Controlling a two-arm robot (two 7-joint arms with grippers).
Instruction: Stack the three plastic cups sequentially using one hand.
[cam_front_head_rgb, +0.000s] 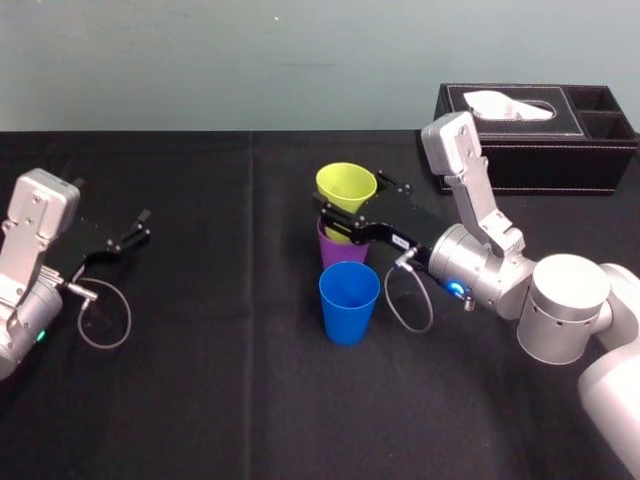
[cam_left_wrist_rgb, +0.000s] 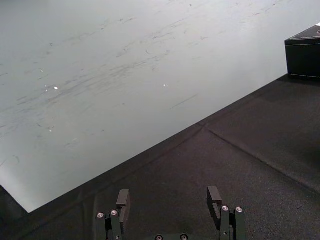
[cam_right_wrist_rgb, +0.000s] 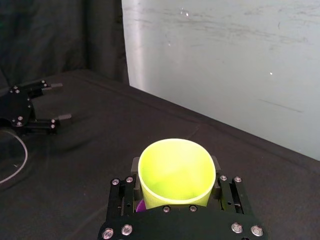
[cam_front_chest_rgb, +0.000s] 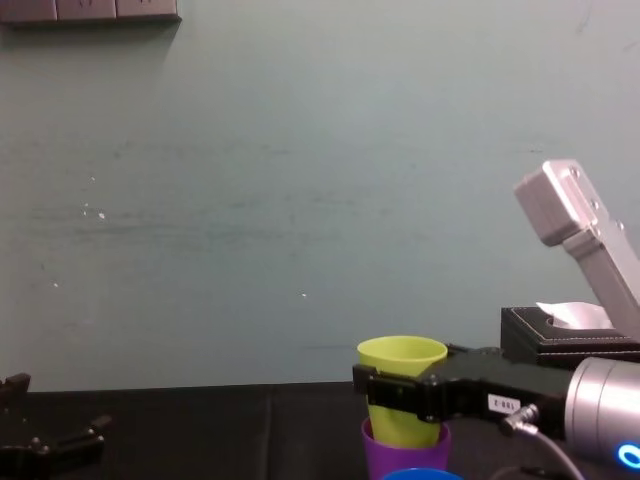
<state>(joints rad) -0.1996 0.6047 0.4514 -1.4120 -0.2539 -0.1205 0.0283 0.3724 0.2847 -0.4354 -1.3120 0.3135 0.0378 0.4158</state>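
Between right gripper's (cam_front_head_rgb: 350, 212) fingers (cam_right_wrist_rgb: 134, 165) sits the yellow-green cup (cam_front_head_rgb: 346, 185).

right end effector (cam_front_head_rgb: 352, 212) clamped, outstretched

Black-clothed table (cam_front_head_rgb: 200, 380), blue cup (cam_front_head_rgb: 349, 300), purple cup (cam_front_head_rgb: 340, 252), tissue box (cam_front_head_rgb: 570, 150)

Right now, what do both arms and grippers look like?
Left arm and right arm: silver, boxy links and round joints. Left gripper and right gripper: black, two-fingered, a thin cable looping off each wrist. The right carries a small white label and a blue light.
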